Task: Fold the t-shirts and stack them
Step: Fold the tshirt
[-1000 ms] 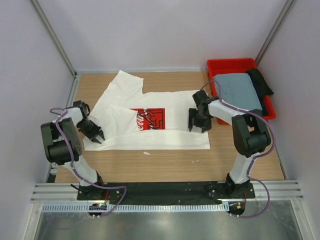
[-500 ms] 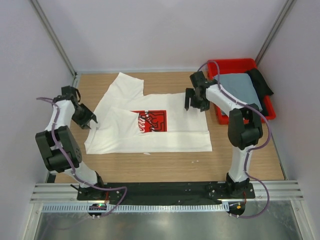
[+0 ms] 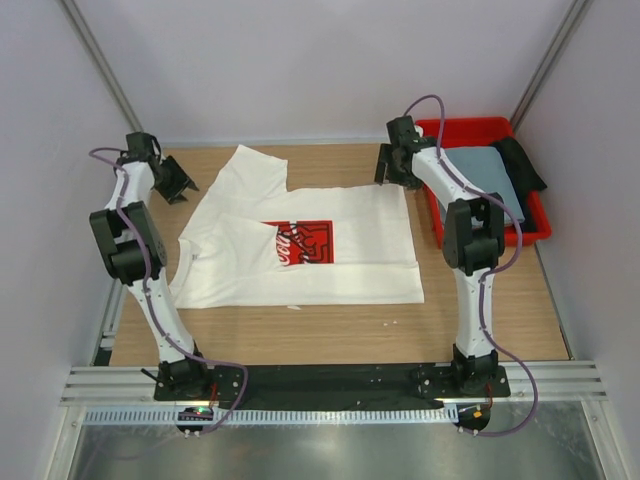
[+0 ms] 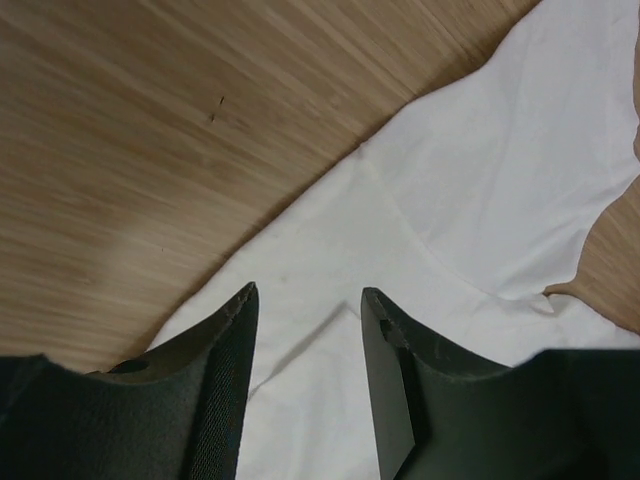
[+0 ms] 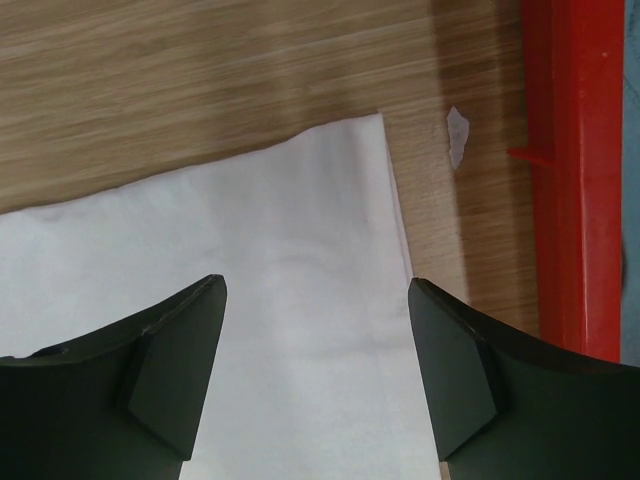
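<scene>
The white t-shirt (image 3: 300, 250) with the red square print (image 3: 297, 241) lies partly folded on the table. My left gripper (image 3: 177, 181) is open and empty at the far left, just beside the shirt's far sleeve (image 3: 245, 170). In the left wrist view, white cloth (image 4: 450, 200) shows between and beyond its fingers (image 4: 225, 340). My right gripper (image 3: 394, 170) is open and empty over the shirt's far right corner (image 5: 375, 125). The grey-blue t-shirt (image 3: 480, 180) lies folded in the red bin (image 3: 465, 127).
The red bin stands at the far right, its wall (image 5: 570, 170) close beside my right gripper. A black item (image 3: 522, 160) lies at the bin's right side. Small white scraps (image 3: 293, 306) lie on the wood in front of the shirt. Side walls enclose the table.
Both arms have swung from the shirt's middle sides toward the far edge: the left to beside the far sleeve, the right to the far right corner. Both stay open. The shirt has barely shifted.
</scene>
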Controlling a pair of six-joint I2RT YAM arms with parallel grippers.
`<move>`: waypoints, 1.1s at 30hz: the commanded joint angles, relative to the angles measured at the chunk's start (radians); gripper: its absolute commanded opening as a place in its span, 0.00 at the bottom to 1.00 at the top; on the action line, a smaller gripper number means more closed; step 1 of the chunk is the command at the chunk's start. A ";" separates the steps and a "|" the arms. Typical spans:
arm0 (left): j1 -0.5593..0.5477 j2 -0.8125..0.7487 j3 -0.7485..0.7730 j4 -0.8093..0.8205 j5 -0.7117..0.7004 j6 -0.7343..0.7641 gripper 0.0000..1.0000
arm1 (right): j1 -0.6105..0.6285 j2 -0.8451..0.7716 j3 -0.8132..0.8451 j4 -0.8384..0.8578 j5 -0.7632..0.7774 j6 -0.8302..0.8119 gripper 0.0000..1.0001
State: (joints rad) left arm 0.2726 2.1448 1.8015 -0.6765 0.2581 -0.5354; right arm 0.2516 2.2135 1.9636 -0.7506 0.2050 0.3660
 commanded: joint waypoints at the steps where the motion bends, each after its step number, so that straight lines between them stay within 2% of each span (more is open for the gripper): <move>1: -0.041 0.030 0.132 0.051 -0.031 0.115 0.48 | -0.012 0.034 0.064 0.033 -0.009 -0.016 0.80; 10: -0.104 0.194 0.263 0.043 -0.068 0.259 0.42 | -0.029 0.032 0.046 0.066 -0.027 -0.039 0.78; 16: -0.125 0.248 0.292 0.025 -0.158 0.282 0.38 | -0.069 0.037 0.046 0.065 -0.030 -0.056 0.72; 26: -0.133 0.289 0.328 -0.004 -0.237 0.311 0.38 | -0.130 0.054 0.040 0.048 -0.062 -0.064 0.67; 33: -0.133 0.320 0.368 -0.038 -0.125 0.307 0.38 | -0.137 0.072 0.050 0.037 -0.038 -0.088 0.67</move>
State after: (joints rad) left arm 0.1421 2.4527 2.1357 -0.6949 0.0788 -0.2485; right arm 0.1280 2.2719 1.9831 -0.7113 0.1345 0.3084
